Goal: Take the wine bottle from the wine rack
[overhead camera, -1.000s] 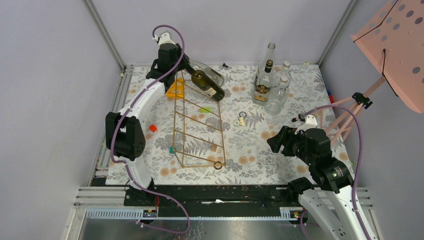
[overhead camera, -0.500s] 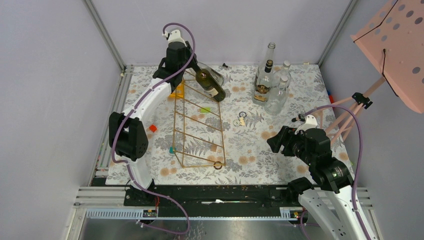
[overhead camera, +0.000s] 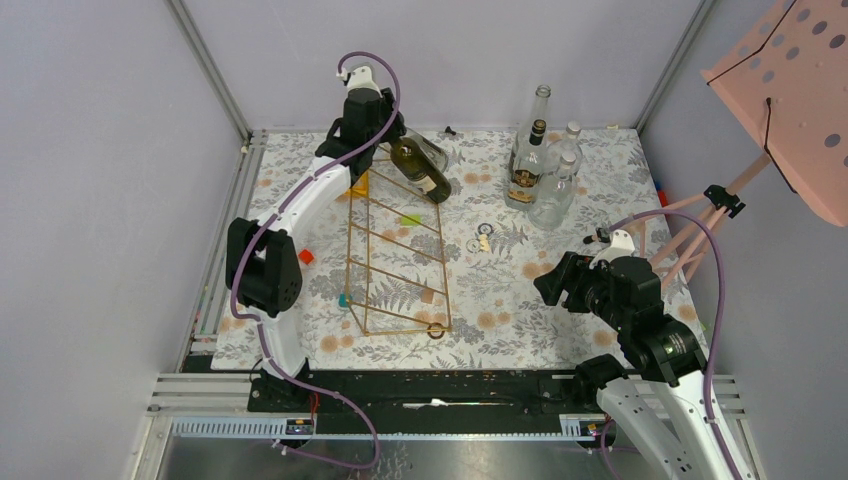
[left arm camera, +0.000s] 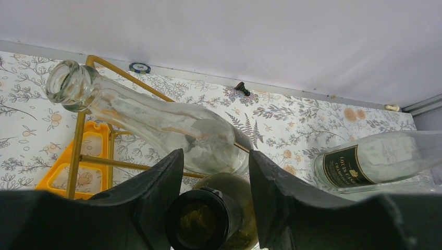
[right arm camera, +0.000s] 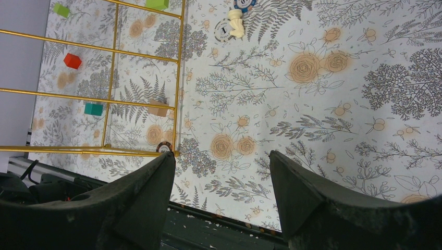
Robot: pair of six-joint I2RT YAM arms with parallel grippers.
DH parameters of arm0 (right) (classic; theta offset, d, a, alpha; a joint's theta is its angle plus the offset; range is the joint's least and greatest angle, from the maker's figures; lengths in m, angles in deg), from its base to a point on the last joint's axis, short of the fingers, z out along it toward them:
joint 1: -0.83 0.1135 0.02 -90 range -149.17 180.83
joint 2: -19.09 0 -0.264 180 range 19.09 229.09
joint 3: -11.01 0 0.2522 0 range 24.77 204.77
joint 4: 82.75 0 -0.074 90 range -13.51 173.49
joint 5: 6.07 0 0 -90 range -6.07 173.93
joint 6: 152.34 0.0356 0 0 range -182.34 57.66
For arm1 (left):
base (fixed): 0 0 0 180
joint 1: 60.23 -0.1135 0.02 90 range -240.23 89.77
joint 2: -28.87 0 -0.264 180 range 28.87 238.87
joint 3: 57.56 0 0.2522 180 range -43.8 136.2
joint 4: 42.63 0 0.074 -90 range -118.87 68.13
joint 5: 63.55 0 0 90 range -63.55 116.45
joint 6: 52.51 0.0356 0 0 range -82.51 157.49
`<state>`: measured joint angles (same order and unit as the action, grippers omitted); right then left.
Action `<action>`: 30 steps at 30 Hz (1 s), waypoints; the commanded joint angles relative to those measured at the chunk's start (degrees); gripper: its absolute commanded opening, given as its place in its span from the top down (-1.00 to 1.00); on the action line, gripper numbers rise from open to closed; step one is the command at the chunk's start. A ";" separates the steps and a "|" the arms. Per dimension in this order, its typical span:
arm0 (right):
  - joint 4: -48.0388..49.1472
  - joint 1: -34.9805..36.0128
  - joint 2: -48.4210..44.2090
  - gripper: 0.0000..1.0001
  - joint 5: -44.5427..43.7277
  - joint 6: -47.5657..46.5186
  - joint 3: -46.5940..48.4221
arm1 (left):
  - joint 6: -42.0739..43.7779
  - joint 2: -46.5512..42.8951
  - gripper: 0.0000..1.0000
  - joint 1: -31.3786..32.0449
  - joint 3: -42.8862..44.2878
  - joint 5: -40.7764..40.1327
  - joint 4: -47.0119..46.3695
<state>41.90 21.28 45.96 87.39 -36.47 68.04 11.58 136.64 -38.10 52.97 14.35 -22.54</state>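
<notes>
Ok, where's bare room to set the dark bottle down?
Bare cloth lies between the wine rack and the right gripper, near of the small tokens. It is crowded by the standing bottles at the back.

Left arm [overhead camera: 300, 200]: white link shells, black joint housings, purple cable looped along its length | Right arm [overhead camera: 640, 400]: white lower shell, black upper joints, purple cable, small white fitting on top | Left gripper [left arm camera: 213, 208]: black wedge-shaped fingers | Right gripper [right arm camera: 219, 203]: matte black, same wedge shape
</notes>
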 commanded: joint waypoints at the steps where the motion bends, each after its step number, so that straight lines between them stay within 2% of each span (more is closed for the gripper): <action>1: -0.76 0.05 -0.15 -0.48 -2.01 -0.25 -0.04 | -0.55 0.55 0.07 0.46 2.27 0.94 -2.40; 5: -1.03 0.05 -0.25 -0.48 -2.40 -0.64 -0.04 | -0.54 0.83 0.34 0.46 2.54 0.92 -2.39; 13: -1.84 0.10 0.18 -0.49 -3.05 -2.10 1.38 | -0.56 -0.38 1.00 0.74 2.84 2.91 -3.10; 21: -5.96 0.04 1.58 -0.53 -7.43 -5.96 6.54 | 4.23 -1.50 1.00 4.49 6.92 2.60 -2.34; 30: -10.04 0.03 1.73 -0.56 -12.91 -11.55 15.35 | 14.34 0.26 1.00 12.66 17.86 2.37 1.97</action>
<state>33.97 21.28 47.34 78.60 -43.88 77.83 20.92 138.10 -29.05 62.70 15.46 -15.00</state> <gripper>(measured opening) 0.775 0.345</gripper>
